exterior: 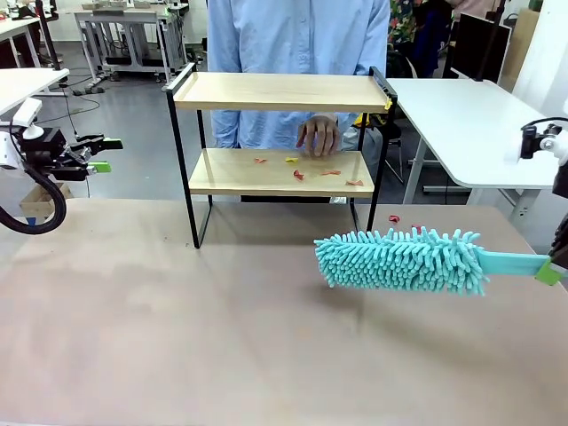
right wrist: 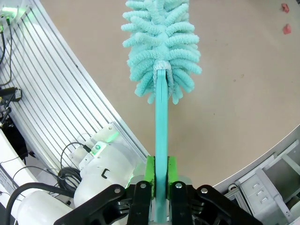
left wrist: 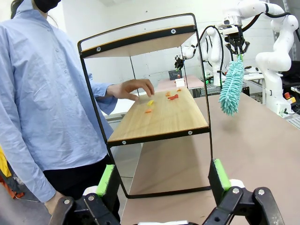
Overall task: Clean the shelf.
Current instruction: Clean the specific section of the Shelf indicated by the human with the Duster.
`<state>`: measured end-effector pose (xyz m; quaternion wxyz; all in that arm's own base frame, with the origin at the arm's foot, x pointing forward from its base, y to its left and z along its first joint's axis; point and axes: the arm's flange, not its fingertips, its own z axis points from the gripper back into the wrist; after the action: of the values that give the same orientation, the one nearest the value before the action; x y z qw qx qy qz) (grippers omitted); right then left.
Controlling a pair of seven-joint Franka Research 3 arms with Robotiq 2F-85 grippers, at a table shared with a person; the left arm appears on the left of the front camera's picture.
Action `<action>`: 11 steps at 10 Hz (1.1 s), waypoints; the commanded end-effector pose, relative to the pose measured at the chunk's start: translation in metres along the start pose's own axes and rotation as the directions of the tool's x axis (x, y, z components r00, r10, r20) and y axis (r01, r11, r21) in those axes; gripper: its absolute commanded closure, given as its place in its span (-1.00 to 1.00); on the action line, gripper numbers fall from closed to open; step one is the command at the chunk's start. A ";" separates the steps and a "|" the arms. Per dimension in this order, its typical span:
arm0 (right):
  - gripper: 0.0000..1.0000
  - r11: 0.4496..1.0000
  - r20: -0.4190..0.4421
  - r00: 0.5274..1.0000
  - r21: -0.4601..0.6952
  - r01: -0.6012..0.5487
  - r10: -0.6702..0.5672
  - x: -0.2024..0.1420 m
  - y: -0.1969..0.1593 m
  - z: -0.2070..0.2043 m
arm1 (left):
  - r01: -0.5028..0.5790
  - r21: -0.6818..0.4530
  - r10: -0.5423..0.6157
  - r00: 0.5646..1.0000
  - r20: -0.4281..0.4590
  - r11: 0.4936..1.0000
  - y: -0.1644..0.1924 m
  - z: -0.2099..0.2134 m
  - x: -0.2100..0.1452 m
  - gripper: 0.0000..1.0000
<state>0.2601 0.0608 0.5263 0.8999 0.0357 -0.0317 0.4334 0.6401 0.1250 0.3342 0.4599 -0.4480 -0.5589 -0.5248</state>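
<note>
The shelf (exterior: 284,91) stands at the table's far middle, two light wood boards in a black frame. Small red and yellow scraps (exterior: 298,174) lie on its lower board, and a person's hand (exterior: 318,136) rests just behind them. My right gripper (exterior: 548,272) is shut on the handle of a teal fluffy duster (exterior: 399,260), held level well above the table, right of and in front of the shelf. The right wrist view shows the right gripper (right wrist: 160,173) clamping the duster (right wrist: 161,42) by its handle. My left gripper (exterior: 105,153) hangs open at the far left, off the table; the left gripper (left wrist: 162,178) faces the shelf (left wrist: 161,117) end-on.
The person in a light blue shirt (exterior: 297,35) stands behind the shelf. A few red scraps (exterior: 393,218) lie on the brown table (exterior: 177,337) by the shelf's right leg. A white table (exterior: 470,124) stands at the back right.
</note>
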 end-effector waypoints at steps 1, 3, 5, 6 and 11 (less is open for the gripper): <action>0.74 1.000 0.016 1.000 -0.001 0.015 -0.015 0.003 0.001 0.000 | 0.011 0.001 -0.011 1.000 -0.003 1.000 0.000 -0.001 0.003 -1.00; 0.74 1.000 0.016 1.000 -0.001 0.015 -0.015 0.003 0.001 0.000 | 0.011 0.001 -0.011 1.000 -0.003 1.000 0.000 -0.001 0.003 -1.00; 0.74 1.000 0.016 1.000 -0.001 0.015 -0.015 0.003 0.001 0.000 | 0.011 0.001 -0.011 1.000 -0.003 1.000 0.000 -0.001 0.003 -1.00; 0.74 1.000 0.016 1.000 -0.001 0.015 -0.015 0.003 0.001 0.000 | 0.011 0.001 -0.011 1.000 -0.003 1.000 0.000 -0.001 0.003 -1.00; 0.74 1.000 0.000 1.000 0.000 0.000 0.000 0.000 0.000 0.000 | 0.011 0.001 -0.011 1.000 -0.003 1.000 0.000 -0.001 0.003 -1.00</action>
<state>0.2600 0.0608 0.5262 0.8999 0.0358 -0.0312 0.4335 0.6401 0.1250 0.3342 0.4599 -0.4480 -0.5589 -0.5248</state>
